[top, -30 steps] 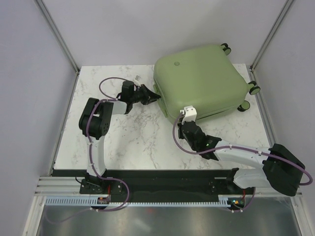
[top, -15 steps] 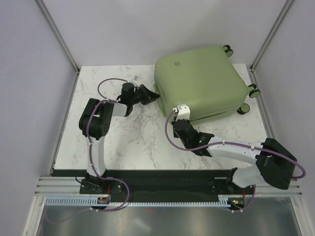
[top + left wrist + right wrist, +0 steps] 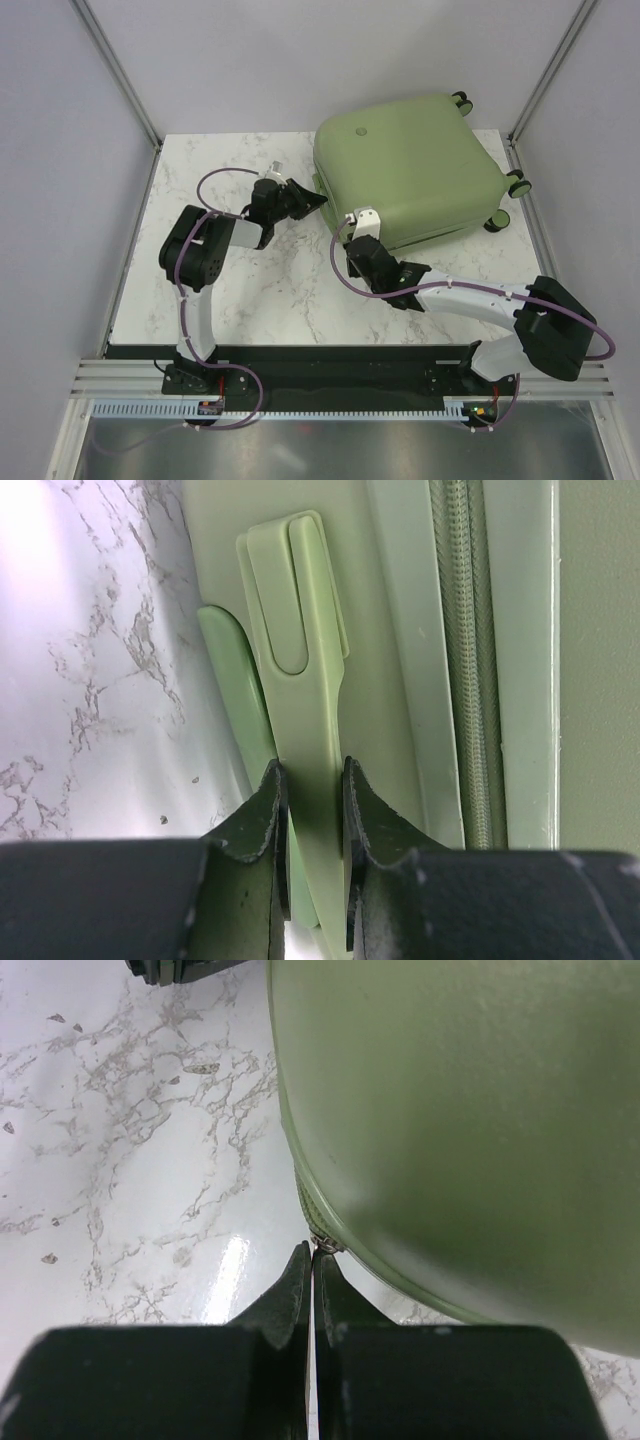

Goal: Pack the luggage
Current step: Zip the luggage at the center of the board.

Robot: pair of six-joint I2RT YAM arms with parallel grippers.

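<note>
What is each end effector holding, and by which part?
Left end effector clamps the luggage by its side handle. Right end effector is shut at the zipper seam; hold unclear.

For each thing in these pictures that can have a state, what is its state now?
Luggage: closed, lying flat on the table.
Zipper: closed where visible.
Left fingers: shut on the handle.
Right fingers: shut, tips at the zipper line.
</note>
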